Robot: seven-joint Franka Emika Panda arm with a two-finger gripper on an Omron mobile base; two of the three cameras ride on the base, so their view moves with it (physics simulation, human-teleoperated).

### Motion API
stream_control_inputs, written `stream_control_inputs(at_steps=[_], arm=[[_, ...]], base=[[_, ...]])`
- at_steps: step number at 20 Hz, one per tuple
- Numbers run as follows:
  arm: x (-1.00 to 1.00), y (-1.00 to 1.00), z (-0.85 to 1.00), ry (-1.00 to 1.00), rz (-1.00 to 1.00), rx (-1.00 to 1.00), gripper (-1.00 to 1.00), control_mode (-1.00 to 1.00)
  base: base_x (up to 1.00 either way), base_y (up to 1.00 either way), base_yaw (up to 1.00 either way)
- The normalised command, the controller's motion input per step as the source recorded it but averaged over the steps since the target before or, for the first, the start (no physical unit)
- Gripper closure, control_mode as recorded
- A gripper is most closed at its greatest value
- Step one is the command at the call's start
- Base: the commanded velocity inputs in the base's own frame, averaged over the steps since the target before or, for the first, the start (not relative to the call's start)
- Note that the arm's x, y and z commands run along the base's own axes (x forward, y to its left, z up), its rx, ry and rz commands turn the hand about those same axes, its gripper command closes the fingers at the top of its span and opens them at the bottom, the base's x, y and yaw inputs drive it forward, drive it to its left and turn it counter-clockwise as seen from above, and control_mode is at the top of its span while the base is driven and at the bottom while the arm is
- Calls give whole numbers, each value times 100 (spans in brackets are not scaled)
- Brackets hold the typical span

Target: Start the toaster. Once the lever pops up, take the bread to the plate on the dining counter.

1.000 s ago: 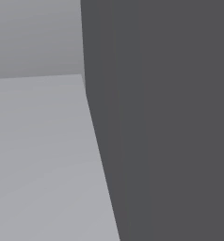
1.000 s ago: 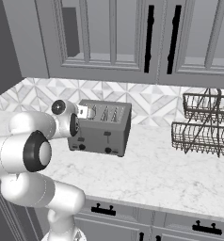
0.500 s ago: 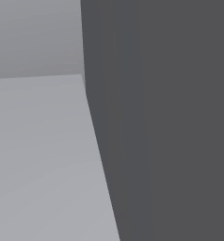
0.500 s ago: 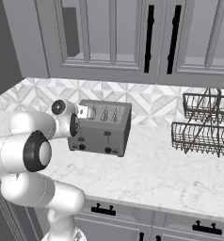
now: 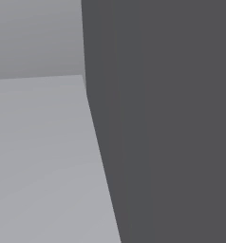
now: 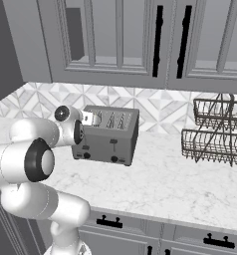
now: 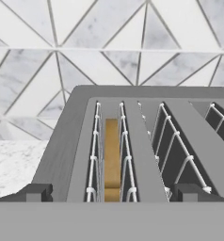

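Step in hand: judged to be the start of the toaster (image 6: 108,135), or the wait for its lever to rise; the lever's position could not be read.
Bread (image 7: 112,160): sat on edge, deep in the leftmost slot in the hand view, between the wire guides, its top below the slot's rim.
Claw (image 7: 112,194): stood open with nothing between its dark tips, poised just above the near end of the toaster, straddling the bread's slot.
Toaster: rested on the marble tabletop (image 6: 190,174) against the tiled wall, well apart from the wire baskets (image 6: 216,130).
Doing it well: if the lever was not yet down, it wanted a straight downward push; for the lift, the claw should come down square along the slot, clear of the wires.
Risk: a tilted approach could snag a guide.
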Motion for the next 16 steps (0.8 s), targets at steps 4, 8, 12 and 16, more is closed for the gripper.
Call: stream_control_inputs(at_steps=[4, 8, 12, 16], arm=[[0, 0, 0, 0, 0, 0, -100, -100], [0, 0, 0, 0, 0, 0, -100, -100], [0, 0, 0, 0, 0, 0, -100, -100], [0, 0, 0, 0, 0, 0, -100, -100]], base=[[0, 0, 0], [0, 0, 0], [0, 0, 0], [0, 0, 0]])
